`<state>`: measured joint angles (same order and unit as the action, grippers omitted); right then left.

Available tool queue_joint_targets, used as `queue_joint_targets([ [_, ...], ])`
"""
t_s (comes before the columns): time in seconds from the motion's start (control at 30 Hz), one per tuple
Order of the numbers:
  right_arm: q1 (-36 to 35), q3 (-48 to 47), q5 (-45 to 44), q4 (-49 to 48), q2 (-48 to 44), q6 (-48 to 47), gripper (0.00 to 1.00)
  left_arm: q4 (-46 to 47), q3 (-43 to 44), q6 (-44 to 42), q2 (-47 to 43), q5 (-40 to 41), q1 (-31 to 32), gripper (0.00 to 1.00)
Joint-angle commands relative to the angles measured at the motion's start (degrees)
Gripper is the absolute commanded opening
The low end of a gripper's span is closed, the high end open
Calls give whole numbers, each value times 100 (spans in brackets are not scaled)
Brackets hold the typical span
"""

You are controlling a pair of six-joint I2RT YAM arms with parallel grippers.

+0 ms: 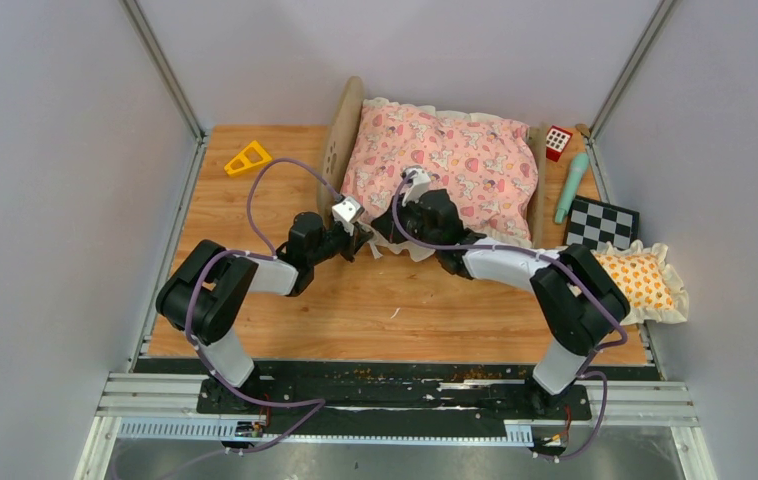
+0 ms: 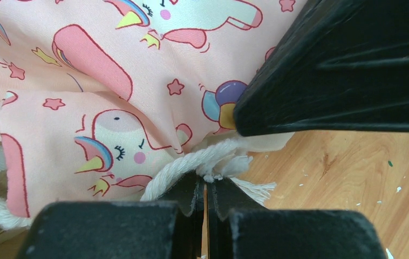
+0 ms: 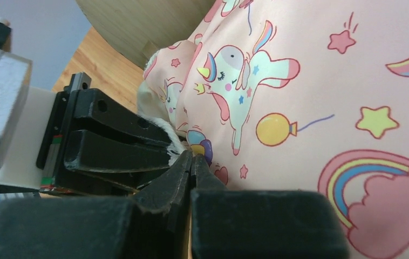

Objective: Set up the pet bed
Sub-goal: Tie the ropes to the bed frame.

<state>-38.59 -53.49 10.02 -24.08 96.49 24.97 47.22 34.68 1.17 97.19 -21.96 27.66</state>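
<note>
Both grippers closed at the near-left corner of the quilt [image 1: 455,160], bed [image 1: 341,150] at the far middle of the table [image 1: 355,305].
The pink quilt lies over the bed, its headboard to the left. The left gripper [image 2: 205,186] is pinched on the quilt's white frayed trim. The right gripper [image 3: 191,162] has its tips pressed together just beside it at the quilt's edge; whether it has caught any cloth I cannot tell. Further out are a pillow [image 1: 645,282] at the right edge, a checkerboard [image 1: 603,222] and a yellow triangle [image 1: 247,159] far left.
</note>
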Motion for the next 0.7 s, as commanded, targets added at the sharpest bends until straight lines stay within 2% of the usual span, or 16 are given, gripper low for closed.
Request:
queue_joint_targets([
  [0.0,-4,-400,105,107,207,-76,0,339,40,52,-1,-36,7,0],
  [0.33,-4,-654,-388,418,394,-199,0,358,5,-5,-25,-97,4,0],
  [0.67,-1,-801,338,644,478,-489,0,332,21,-11,-69,-90,6,0],
])
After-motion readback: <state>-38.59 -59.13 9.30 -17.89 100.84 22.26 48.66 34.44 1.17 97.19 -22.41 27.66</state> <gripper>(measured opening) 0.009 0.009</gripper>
